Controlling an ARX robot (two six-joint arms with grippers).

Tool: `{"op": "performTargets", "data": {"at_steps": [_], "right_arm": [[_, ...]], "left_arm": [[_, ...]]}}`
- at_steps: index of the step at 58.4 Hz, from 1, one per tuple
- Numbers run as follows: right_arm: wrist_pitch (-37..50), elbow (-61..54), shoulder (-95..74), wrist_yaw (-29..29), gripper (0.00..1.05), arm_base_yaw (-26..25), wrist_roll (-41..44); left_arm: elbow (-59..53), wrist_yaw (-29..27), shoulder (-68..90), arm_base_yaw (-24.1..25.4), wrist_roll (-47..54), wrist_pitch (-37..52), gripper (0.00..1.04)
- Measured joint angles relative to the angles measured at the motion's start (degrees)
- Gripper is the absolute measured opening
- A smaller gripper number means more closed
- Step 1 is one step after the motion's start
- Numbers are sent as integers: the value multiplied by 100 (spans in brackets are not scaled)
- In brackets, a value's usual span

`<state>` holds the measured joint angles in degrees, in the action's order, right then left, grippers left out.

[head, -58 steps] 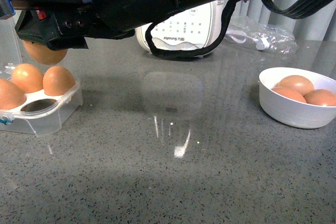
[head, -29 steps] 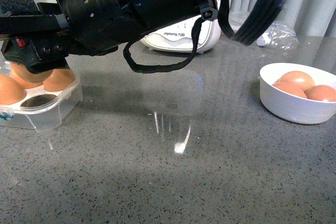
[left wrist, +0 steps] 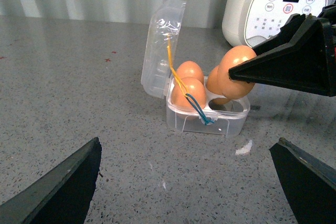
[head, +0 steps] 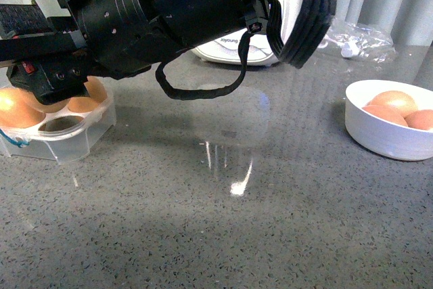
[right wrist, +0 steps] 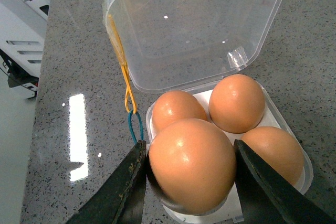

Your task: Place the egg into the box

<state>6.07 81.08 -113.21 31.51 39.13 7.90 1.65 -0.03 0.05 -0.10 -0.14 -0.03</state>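
Over the last two seconds the right arm had dropped in the left half of the front view. Two seconds earlier the egg hung in plain sight under the fingers, well above the box. Now the black wrist sat low enough to hide part of the egg and of the rear cups there. The front view itself had also slid a little, so the white bowl of spare eggs lay nearer the right edge.

The right gripper was closed on the egg's middle, one finger on each side, parted only as far as the egg is wide. In the right wrist view the egg filled the lower centre and covered the fourth cup. Three seated eggs lay beyond it, and the clear lid was thrown back at the top. In the left wrist view the egg hung right of centre, over the tray's right side, and we could not tell whether its underside touched the cup yet.

The left gripper was spread wide and held nothing, its dark fingers at the lower corners, well apart from the box.

We judged the carry done and the lowering nearly so. What remained was a short, gentle descent into the empty cup, then release. A neighbouring egg sat very close, so sideways drift could knock it.
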Motion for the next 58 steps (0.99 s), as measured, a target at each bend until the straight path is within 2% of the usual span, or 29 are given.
{"op": "performTargets", "data": {"at_steps": [24, 32, 35, 45, 58], "right_arm": [[-101, 212, -179, -107, 41, 61, 101], [-101, 214, -179, -120, 61, 61, 109], [-101, 214, -179, -131, 73, 59, 111], [-57, 203, -177, -146, 98, 31, 107], [208, 63, -15, -243, 98, -129, 39]], "left_arm": [[2, 0, 0, 0, 2, 0, 98], [2, -2, 0, 0, 2, 0, 98], [2, 0, 0, 0, 2, 0, 98], [2, 0, 0, 0, 2, 0, 98], [2, 0, 0, 0, 0, 0, 98]]}}
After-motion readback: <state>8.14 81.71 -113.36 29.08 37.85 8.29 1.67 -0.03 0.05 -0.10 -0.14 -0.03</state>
